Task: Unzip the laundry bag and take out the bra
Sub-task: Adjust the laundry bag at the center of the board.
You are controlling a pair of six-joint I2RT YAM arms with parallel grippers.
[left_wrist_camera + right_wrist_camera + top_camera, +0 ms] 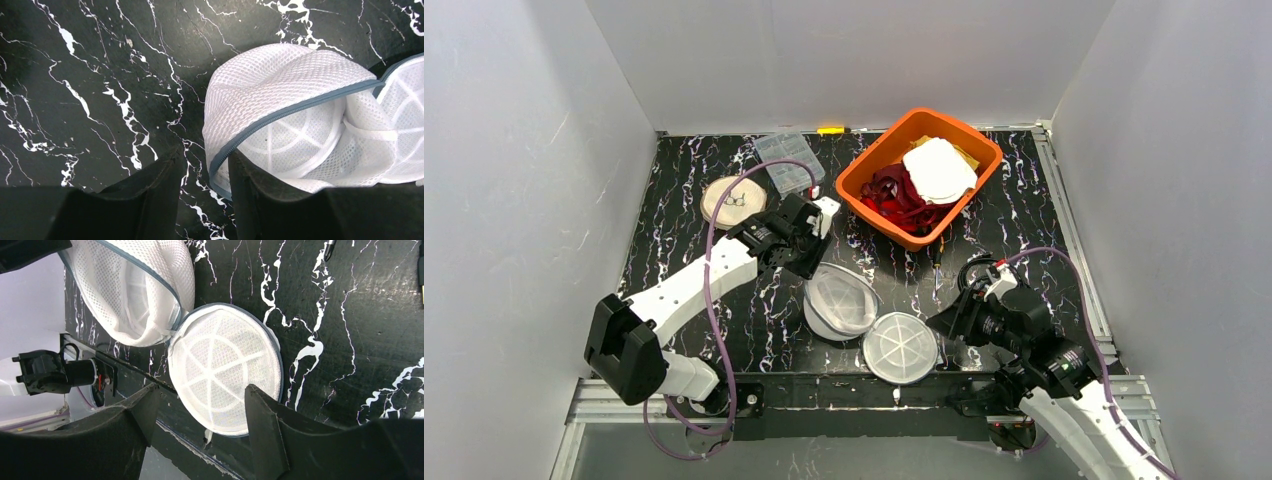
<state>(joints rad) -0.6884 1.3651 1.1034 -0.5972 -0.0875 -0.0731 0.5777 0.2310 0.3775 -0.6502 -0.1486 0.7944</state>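
Black, white-veined marble table (1034, 240), enclosed by plain white walls (524, 200). Left gripper (204, 156): dark jaws stand apart astride the grey zipper tape (300, 107) at the rim of the laundry bag (280, 85); a gap shows beside the tape and nothing is pinched. Right gripper (201, 390): jaws released and wide, hovering over the round ribbed mesh panel (225, 370) joined to the bag's near-right side. The bag is a white honeycomb-mesh dome with a gaping mouth and white ribs inside; its contents cannot be made out. Beyond the bag to the right is an orange bin (864, 168) holding red cloth (889, 195) and a white pad (939, 170). Beyond the bag to the left are a clear plastic box (789, 163) and a tan disc (734, 200).
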